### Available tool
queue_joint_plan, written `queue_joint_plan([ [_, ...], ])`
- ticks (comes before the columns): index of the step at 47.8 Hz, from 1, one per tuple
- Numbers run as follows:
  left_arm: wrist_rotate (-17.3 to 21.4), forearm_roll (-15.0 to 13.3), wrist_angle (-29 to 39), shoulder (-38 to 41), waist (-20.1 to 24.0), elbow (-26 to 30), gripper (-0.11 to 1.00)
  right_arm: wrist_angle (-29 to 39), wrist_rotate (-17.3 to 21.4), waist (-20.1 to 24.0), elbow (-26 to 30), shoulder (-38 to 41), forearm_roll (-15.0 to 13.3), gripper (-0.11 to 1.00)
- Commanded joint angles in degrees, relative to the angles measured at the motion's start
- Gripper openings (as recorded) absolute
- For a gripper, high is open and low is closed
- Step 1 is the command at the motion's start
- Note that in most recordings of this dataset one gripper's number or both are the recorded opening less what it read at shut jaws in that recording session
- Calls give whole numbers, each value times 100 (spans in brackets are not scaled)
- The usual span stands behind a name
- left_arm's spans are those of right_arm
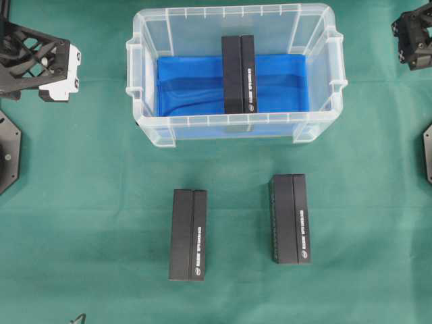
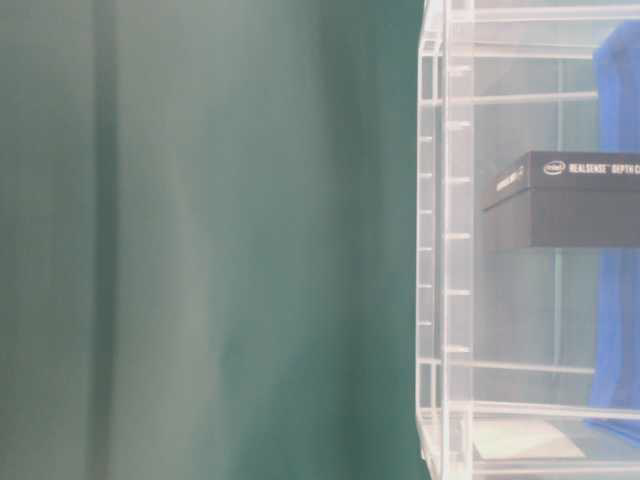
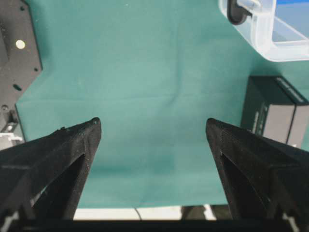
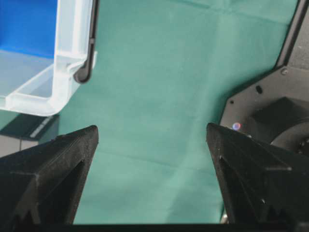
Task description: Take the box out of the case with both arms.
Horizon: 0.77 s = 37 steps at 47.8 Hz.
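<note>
While the box (image 1: 239, 74) lies inside the case (image 1: 138, 81), left end effector (image 3: 153, 126) and right end effector (image 4: 152, 131) wide apart, empty, well clear

Surface: table under a green cloth (image 1: 88, 202), lightly creased.
Case (image 1: 138, 81): clear bin, stands on the cloth at top centre.
Left box (image 1: 187, 234): black, lies flat on the cloth below the case.
Right box (image 1: 290, 218): black, beside the left one, apart from it.
Arm bases (image 1: 8, 152): black plates at both side edges.
</note>
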State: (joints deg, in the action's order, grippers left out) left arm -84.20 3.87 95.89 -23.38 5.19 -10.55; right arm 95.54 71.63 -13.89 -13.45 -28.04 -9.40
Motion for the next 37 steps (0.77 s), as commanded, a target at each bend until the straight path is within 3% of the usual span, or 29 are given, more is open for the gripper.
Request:
queue_joint_plan([
  [1, 0, -9, 9, -62, -18, 62, 86, 0, 0, -9, 53, -26, 18, 89],
  [37, -9, -9, 9, -44, -9, 62, 86, 0, -9, -35, -35, -26, 44, 89],
])
